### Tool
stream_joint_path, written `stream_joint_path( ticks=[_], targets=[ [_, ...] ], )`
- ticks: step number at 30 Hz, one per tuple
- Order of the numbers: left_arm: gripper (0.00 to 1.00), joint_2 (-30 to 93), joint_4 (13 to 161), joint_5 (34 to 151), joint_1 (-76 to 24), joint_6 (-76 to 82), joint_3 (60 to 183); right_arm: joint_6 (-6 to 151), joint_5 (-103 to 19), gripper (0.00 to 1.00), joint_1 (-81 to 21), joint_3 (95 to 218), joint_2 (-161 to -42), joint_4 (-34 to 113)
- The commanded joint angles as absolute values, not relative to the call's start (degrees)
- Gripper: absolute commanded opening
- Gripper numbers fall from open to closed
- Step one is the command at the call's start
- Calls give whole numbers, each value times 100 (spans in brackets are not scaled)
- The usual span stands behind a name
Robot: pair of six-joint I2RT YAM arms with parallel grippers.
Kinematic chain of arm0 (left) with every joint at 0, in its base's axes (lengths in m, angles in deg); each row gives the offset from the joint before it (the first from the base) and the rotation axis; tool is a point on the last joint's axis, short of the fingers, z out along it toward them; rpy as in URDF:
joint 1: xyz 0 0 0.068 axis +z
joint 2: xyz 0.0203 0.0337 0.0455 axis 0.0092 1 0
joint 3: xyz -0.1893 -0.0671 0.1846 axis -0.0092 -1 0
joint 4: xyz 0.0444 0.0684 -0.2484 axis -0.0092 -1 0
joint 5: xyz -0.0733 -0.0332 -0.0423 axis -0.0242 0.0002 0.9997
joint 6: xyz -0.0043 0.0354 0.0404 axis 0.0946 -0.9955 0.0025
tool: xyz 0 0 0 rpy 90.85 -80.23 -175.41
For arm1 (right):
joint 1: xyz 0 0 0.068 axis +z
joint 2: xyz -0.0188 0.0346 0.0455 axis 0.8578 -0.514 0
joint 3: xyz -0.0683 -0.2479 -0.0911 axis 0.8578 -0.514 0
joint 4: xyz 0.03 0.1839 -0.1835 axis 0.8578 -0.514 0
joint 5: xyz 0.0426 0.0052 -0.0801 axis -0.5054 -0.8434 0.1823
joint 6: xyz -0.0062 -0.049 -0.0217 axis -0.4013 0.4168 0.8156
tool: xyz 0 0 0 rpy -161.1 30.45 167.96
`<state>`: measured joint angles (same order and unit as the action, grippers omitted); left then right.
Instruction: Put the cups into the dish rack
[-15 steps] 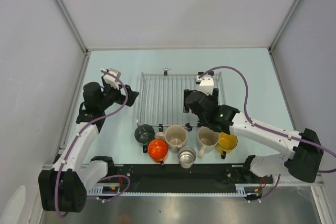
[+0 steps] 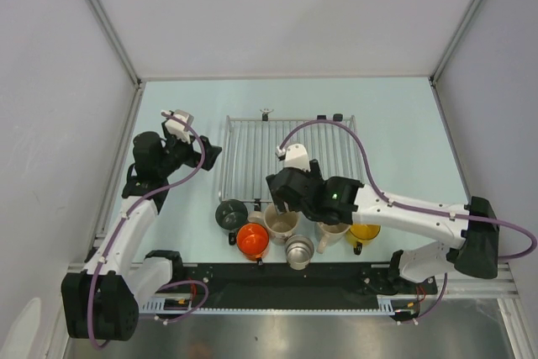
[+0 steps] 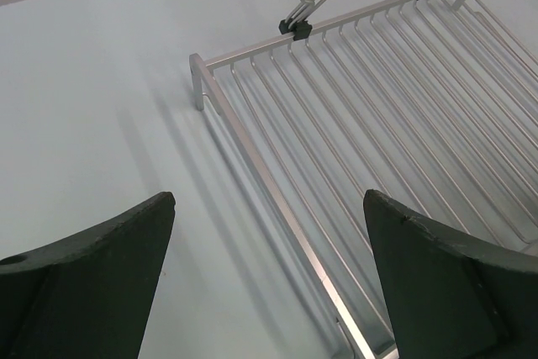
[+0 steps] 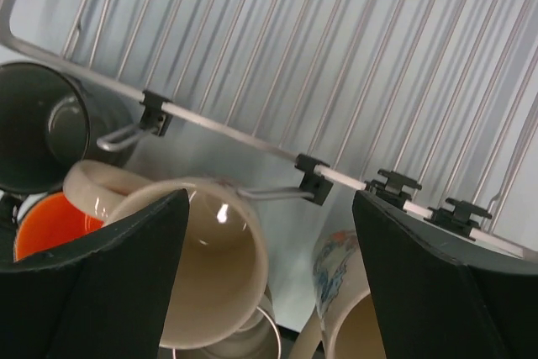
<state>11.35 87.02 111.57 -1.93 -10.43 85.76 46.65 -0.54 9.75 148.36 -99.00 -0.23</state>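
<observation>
The dish rack (image 2: 252,149) lies flat and empty in the middle of the table. Six cups cluster at its near edge: dark grey-green (image 2: 229,214), orange (image 2: 252,241), cream (image 2: 282,224), steel (image 2: 298,251), a second cream one (image 2: 329,233) and yellow (image 2: 365,231). My right gripper (image 2: 282,201) is open and empty, hovering over the rack's near edge above the left cream cup (image 4: 202,283). The right wrist view also shows the patterned cream cup (image 4: 370,308), the dark cup (image 4: 42,128) and the orange cup (image 4: 42,229). My left gripper (image 2: 207,154) is open and empty, left of the rack (image 3: 395,107).
Small wire hooks on black clips (image 4: 315,181) stick out from the rack's near edge toward the cups. White enclosure walls (image 2: 84,81) surround the table. A black rail (image 2: 277,279) runs along the near edge.
My right gripper has swung left and toward me, from over the rack's right side to its near edge above the left cream cup. The left arm has not moved.
</observation>
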Motion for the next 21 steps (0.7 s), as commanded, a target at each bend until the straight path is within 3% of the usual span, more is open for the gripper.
stream_joint_path(
  ticks=[1, 8, 11, 13, 21],
  targets=[
    [100, 1109, 8739, 11129, -176, -1173, 8728, 4339, -108, 84, 1326, 14985, -9954, -746],
    [100, 1091, 8695, 11164, -176, -1182, 8746, 4189, -204, 79, 1441, 14819, -10173, -835],
    [100, 1003, 8678, 11164, -176, -1182, 8737, 4225, -301, 73, 1414, 14748, -10340, -633],
    [100, 942, 8669, 11181, -176, -1182, 8719, 4295, -441, 63, 1353, 14722, -10428, -510],
    [100, 871, 8651, 11181, -176, -1182, 8719, 4427, -872, 50, 975, 14494, -10666, 18]
  ],
)
